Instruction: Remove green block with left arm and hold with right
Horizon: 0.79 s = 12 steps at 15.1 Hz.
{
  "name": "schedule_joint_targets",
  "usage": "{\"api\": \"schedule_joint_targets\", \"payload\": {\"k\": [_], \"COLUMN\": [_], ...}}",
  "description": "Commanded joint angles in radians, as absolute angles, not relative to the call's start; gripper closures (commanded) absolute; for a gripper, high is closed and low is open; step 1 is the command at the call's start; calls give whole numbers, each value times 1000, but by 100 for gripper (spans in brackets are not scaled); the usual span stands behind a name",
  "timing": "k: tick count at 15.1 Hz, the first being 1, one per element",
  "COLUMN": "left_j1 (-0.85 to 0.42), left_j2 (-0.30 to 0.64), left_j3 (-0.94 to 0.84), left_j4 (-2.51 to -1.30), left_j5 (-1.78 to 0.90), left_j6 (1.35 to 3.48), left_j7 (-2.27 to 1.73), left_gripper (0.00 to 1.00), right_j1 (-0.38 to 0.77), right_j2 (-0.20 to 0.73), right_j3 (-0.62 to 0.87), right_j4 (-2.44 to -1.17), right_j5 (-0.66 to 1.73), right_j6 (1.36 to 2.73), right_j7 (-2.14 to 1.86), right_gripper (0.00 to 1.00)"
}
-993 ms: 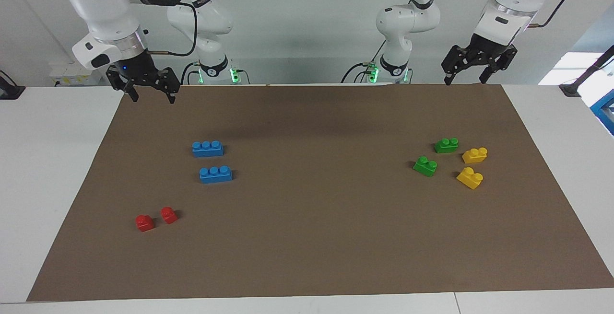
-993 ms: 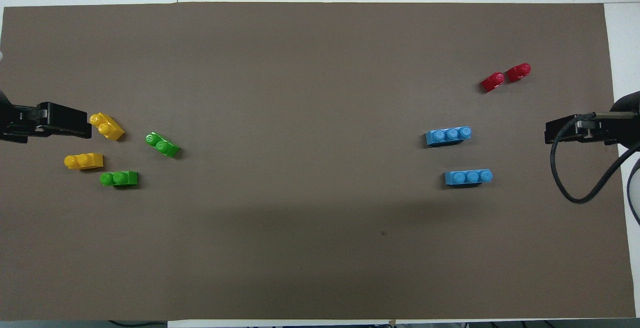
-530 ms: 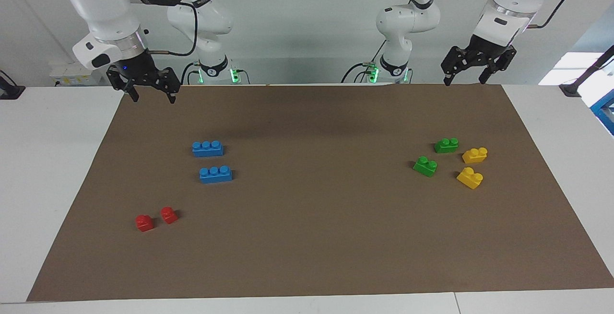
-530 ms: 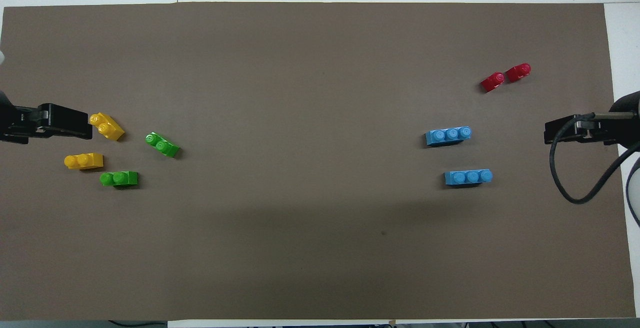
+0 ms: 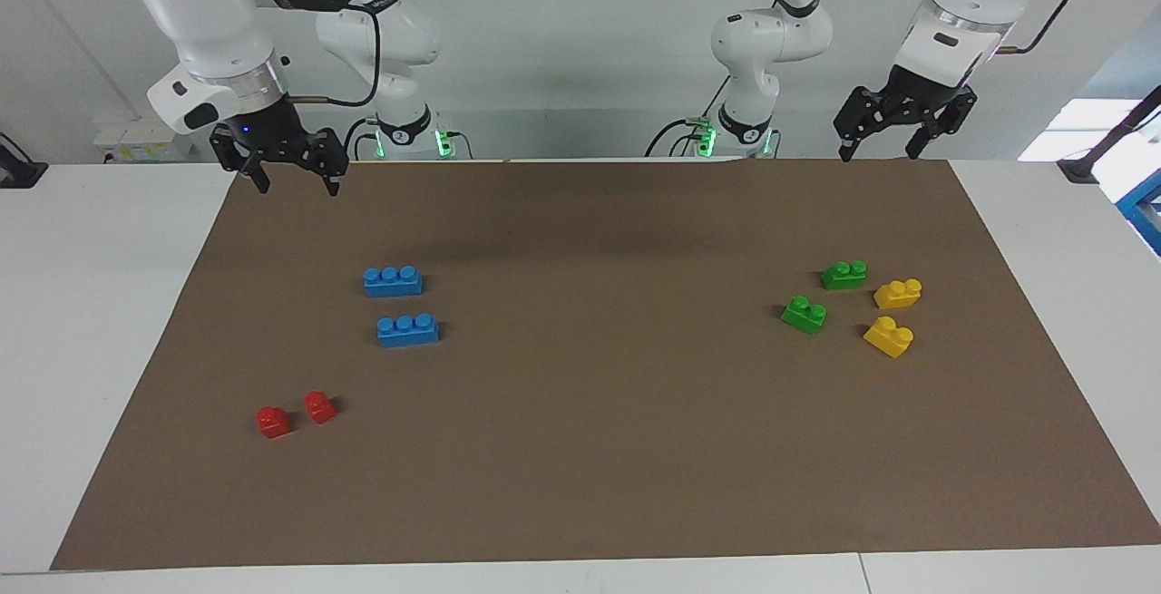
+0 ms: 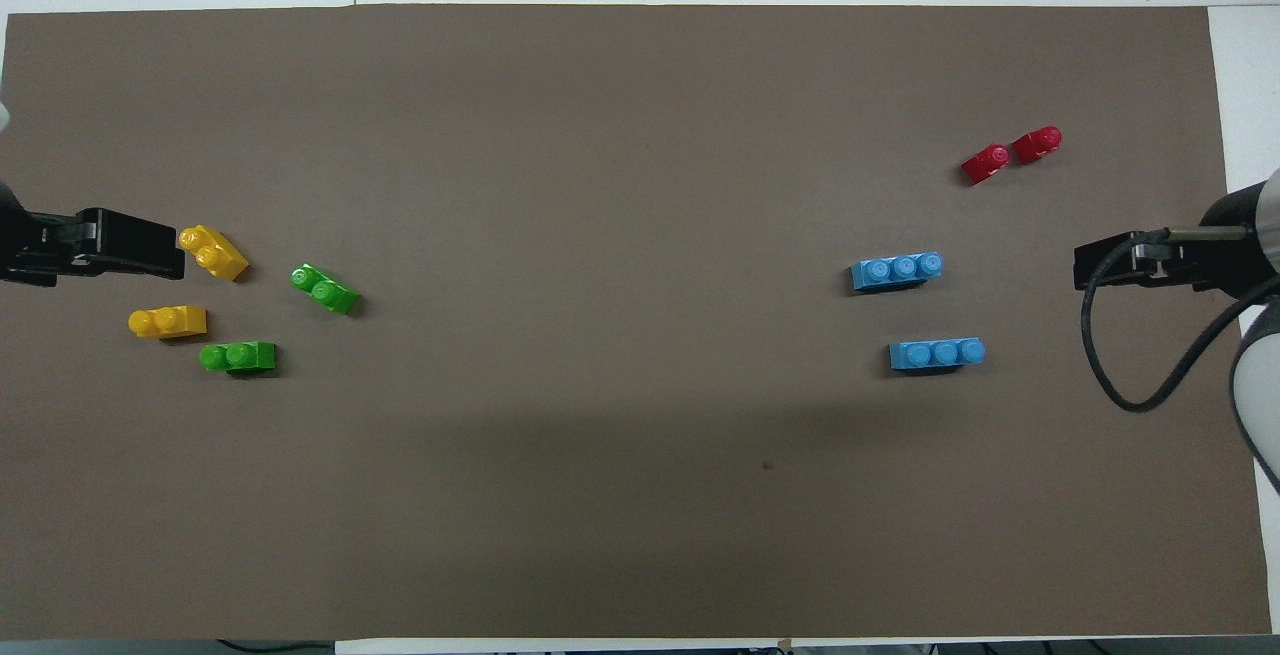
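Two green blocks lie on the brown mat (image 5: 580, 449) toward the left arm's end. One green block (image 5: 843, 275) (image 6: 238, 357) is nearer to the robots. The other green block (image 5: 804, 314) (image 6: 325, 289) lies a little farther from them and more toward the table's middle. My left gripper (image 5: 878, 155) (image 6: 110, 245) is open and empty, raised high over the left arm's end of the mat, touching no block. My right gripper (image 5: 297, 184) (image 6: 1140, 263) is open and empty, raised over the right arm's end of the mat.
Two yellow blocks (image 5: 898, 293) (image 5: 889, 336) lie beside the green ones. Two blue three-stud bricks (image 5: 393, 280) (image 5: 408, 329) and two small red blocks (image 5: 273, 421) (image 5: 318, 406) lie toward the right arm's end. A black cable (image 6: 1140, 375) hangs off the right arm.
My right gripper has shifted slightly toward the middle of the table. My left gripper and all the blocks have stayed in place.
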State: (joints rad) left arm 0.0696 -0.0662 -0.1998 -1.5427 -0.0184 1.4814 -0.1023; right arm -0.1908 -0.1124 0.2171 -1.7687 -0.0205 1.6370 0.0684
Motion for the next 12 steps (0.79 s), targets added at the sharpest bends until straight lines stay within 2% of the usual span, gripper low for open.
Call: {"api": "schedule_joint_targets", "payload": {"k": [1, 12], "left_j1": [80, 81], "left_j2": [-97, -97], "left_j3": [-202, -202], "left_j4": [-1575, -1574], "left_j5": [-9, -9], "left_j6": [1494, 1494], "left_j7": [-81, -80], "left_gripper": [0, 0], "right_j1": [-209, -241], "right_j2": [-140, -140], "right_j3": [216, 213], "right_j4": [-1796, -1798], "right_j5": [-20, -20], "right_j6": [1643, 1643], "right_j7": [42, 2], "right_gripper": [0, 0]}}
